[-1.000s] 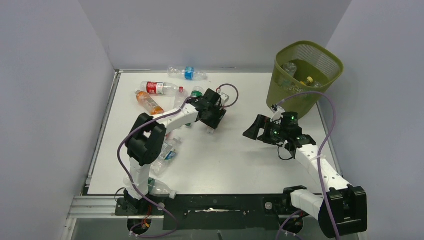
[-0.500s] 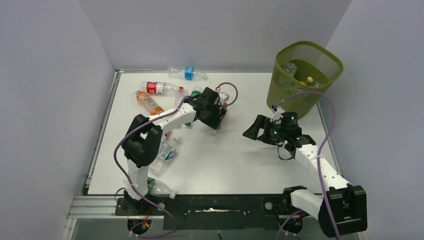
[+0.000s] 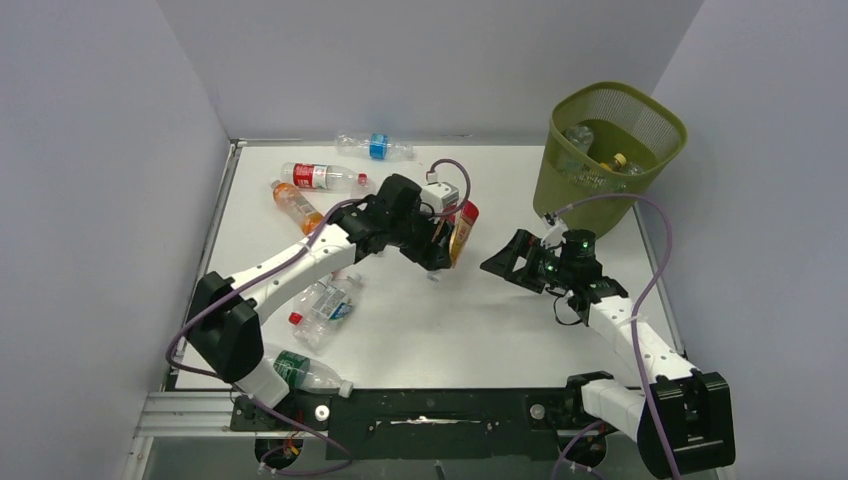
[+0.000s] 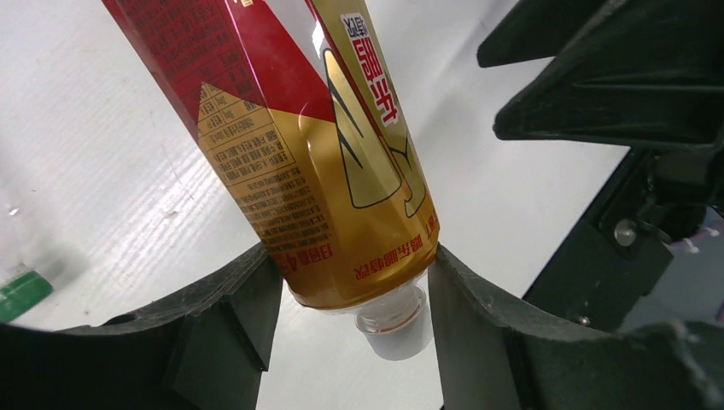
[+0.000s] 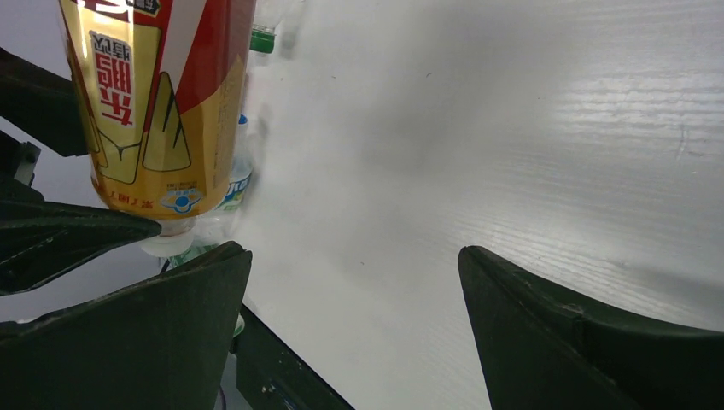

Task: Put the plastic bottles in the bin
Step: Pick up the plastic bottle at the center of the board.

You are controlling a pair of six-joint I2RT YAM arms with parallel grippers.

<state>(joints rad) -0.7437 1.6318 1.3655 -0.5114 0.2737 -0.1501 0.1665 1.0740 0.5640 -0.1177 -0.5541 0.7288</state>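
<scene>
My left gripper (image 3: 441, 247) is shut on a plastic bottle (image 3: 462, 228) with a gold and red label, held above the table's middle. In the left wrist view the fingers clamp the bottle (image 4: 324, 154) at its shoulder, white cap downward. My right gripper (image 3: 503, 262) stands open just right of it, nothing between its fingers (image 5: 546, 316); that bottle (image 5: 154, 102) shows at the right wrist view's upper left. The olive-green mesh bin (image 3: 570, 185) stands at the far right with bottles inside. More bottles lie at the left: blue-labelled (image 3: 377, 146), red-labelled (image 3: 320, 177), orange (image 3: 295, 203).
A crushed clear bottle (image 3: 325, 305) and a green-labelled bottle (image 3: 295, 370) lie near the left arm's base. Grey walls close in the table on three sides. The right arm's cable loops beside the bin.
My left arm has lifted the gold and red bottle off the table and carried it right, toward the right gripper. The right gripper has shifted slightly left.
</scene>
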